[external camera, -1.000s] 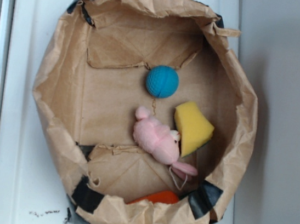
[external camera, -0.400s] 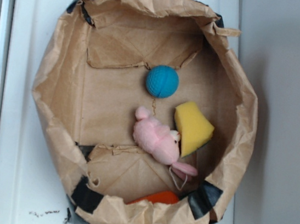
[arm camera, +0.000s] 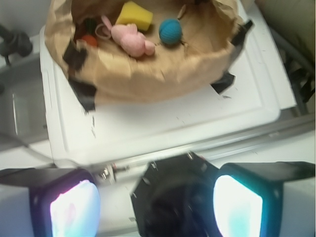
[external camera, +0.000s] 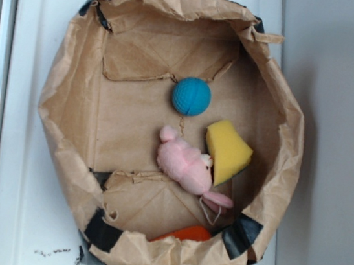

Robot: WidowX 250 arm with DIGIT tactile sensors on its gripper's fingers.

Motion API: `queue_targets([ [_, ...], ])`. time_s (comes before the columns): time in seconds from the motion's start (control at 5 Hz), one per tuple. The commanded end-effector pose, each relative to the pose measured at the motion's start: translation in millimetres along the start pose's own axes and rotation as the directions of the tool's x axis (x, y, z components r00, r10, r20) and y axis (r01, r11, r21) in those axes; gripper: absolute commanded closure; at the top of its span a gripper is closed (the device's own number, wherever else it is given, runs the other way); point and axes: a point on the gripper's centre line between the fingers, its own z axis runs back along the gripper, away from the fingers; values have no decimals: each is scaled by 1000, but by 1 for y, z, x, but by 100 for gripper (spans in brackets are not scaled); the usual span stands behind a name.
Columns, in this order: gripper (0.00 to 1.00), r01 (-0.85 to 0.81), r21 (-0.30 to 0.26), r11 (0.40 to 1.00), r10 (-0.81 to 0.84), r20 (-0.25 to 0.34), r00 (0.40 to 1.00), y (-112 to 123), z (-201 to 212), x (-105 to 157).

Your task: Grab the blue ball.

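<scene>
Blue ball [external camera: 191, 96] sits on the floor of the brown paper bag [external camera: 63, 150], w/ nothing touching it, apart from the pink plush toy [external camera: 186, 163] and yellow sponge wedge [external camera: 227, 150], which touch each other. Orange obj [external camera: 186, 233] half hidden under the bag's rim. Hand [arm camera: 157, 205] spread wide, holding nothing, well short of the bag (wrist view, over the white table [arm camera: 163, 118]).

blue ball [external camera: 191, 96] open above, pink plush [external camera: 186, 165] and sponge [external camera: 227, 151] near
</scene>
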Motion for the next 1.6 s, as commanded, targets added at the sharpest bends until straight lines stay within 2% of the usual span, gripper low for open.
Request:
queue_targets([
  [0.0,0,-89,42,995,89,0,996,0,-39,86],
  [0.2,0,-63,60,996,66,-38,997,-6,-76,105],
  [1.0,0,-63,60,996,66,-38,997,-6,-76,105],
  [1.2,0,-40,98,994,37,25,999,5,-112,125],
  [1.4,0,-82,108,991,76,56,995,7,-138,145],
])
